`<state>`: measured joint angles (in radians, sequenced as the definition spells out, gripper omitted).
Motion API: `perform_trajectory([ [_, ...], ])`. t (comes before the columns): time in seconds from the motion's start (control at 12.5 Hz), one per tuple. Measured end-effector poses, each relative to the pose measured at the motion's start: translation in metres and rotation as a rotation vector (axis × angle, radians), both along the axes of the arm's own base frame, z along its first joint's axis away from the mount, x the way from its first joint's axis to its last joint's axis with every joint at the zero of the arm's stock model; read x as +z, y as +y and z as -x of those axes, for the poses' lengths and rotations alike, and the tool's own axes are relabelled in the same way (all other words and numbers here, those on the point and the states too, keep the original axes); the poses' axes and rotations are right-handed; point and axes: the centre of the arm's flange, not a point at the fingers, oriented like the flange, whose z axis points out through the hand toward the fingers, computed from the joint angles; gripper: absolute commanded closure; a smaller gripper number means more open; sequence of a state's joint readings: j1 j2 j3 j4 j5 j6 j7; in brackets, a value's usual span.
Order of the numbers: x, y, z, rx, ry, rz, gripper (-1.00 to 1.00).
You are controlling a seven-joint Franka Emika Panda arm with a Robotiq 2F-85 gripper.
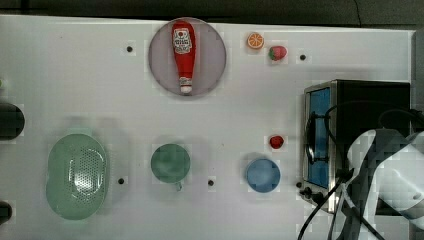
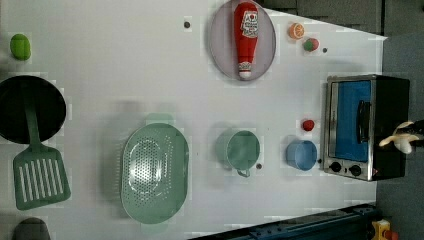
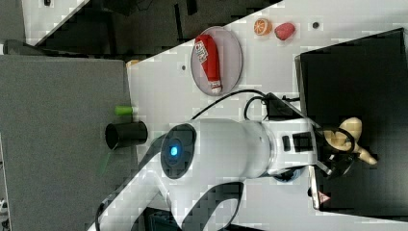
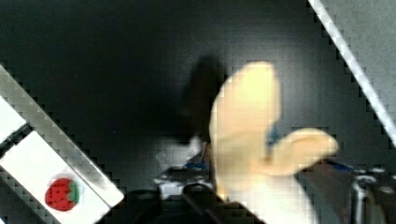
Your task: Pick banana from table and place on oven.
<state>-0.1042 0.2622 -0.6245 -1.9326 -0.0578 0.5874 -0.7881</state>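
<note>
White desk (image 1: 75, 75), grey surround, oven (image 2: 390, 100) at the left view's three o'clock edge. Tool (image 3: 344, 147) sits over the black oven top with the banana (image 3: 349, 134) at its tip; its jaws stand partly open; whether they grip the fruit, I cannot tell. Judgement: release step. Let the banana rest flat, well inside the top's edges, then spread fully and lift straight up. Blue cup (image 2: 301, 154) stands at nine o'clock of the oven.

White table (image 1: 75, 65) bears oven (image 1: 372, 102), plate (image 1: 160, 65), perhaps colander (image 1: 77, 176).
</note>
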Motion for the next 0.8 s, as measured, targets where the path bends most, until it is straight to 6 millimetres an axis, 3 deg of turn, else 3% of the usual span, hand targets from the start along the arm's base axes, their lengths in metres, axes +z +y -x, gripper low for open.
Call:
perform_trajectory([
  [0.08,0.005,0.003,-0.001,0.007,-0.006,-0.006,-0.98],
  [0.4,0.036,0.022,-0.01,0.059,-0.018,-0.026,-1.0],
  [0.56,0.073,0.052,-0.014,0.095,-0.051,-0.049,-1.0],
  [0.8,0.137,0.11,-0.018,0.011,-0.128,-0.111,-1.0],
])
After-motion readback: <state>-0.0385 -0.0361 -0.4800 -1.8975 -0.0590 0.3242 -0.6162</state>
